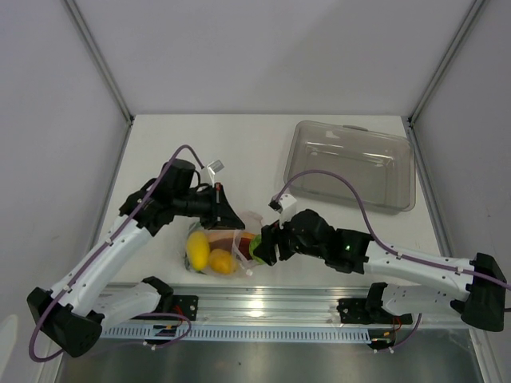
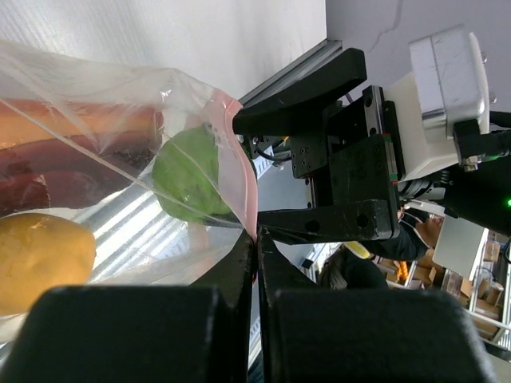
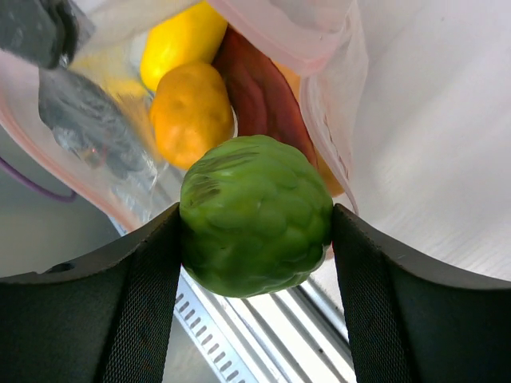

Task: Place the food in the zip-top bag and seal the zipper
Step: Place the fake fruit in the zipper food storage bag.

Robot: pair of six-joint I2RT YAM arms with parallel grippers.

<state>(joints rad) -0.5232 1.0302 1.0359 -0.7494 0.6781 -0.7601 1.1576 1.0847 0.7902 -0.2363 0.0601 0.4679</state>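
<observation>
The left claw (image 2: 257,247) fills the bottom of the view, its dark fingers pressed together on the mouth edge of the zip-top bag (image 2: 120,219), at the lower end of the pink-red zipper (image 2: 248,199). The clear plastic stretches away to the left over the white surface (image 2: 160,40). Inside it lie a yellow fruit (image 2: 40,259) and a reddish-brown meat slice (image 2: 72,152). The green bumpy fruit (image 2: 192,179) shows through the plastic, just at the tips of the right claw (image 2: 243,177), whose black fingers stand spread.

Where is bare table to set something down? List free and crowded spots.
Free: table between back wall, clear tray and left arm; also between tray and right arm. Crowded: near centre, where zip-top bag, left gripper and right gripper with bumpy green fruit meet.
</observation>
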